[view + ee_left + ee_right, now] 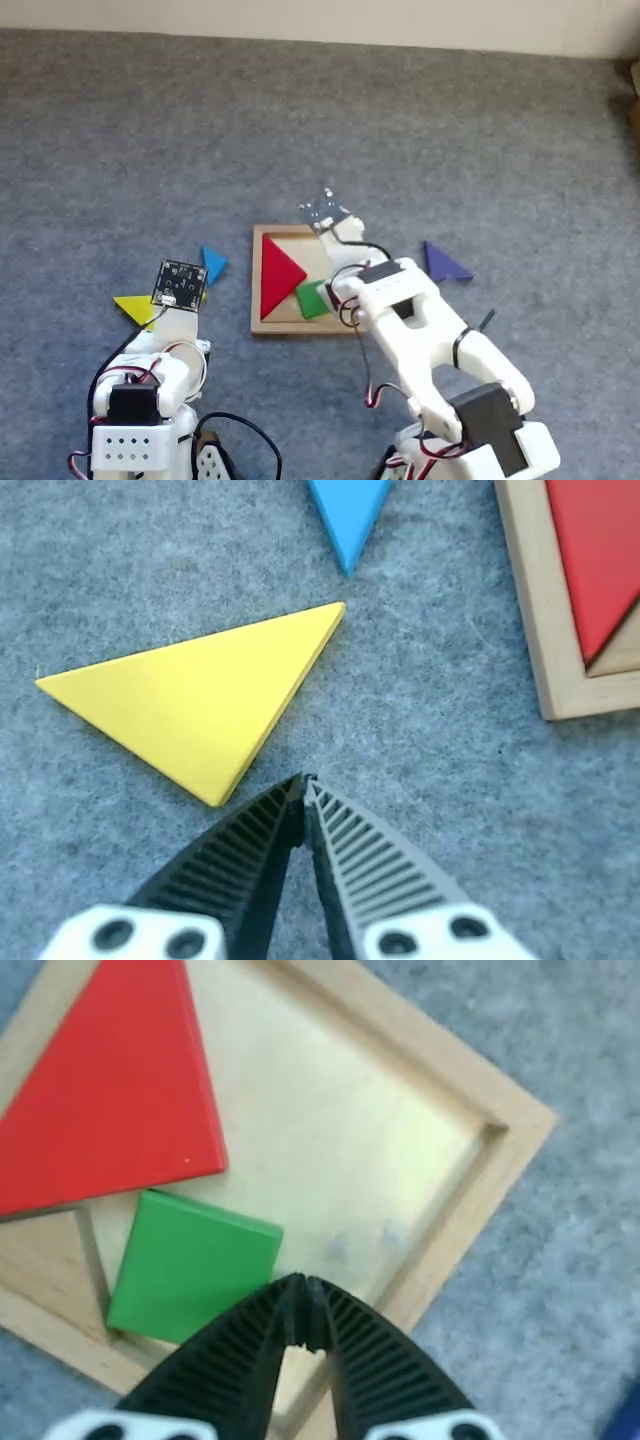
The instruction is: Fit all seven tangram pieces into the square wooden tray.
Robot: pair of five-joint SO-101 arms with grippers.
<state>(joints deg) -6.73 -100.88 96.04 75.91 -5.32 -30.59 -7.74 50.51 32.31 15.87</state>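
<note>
At the centre of the grey table, the square wooden tray (256,285) holds a red triangle (278,272) on its left side and a green square (312,299) just beside it, toward the near edge. The right gripper (305,1292), fingers pressed together and empty, hovers over the tray by the green square. Left of the tray, the left gripper (304,785), likewise closed and empty, points beside a yellow triangle (200,695). A blue triangle (347,510) lies just beyond; a purple triangle (443,263) lies right of the tray.
</note>
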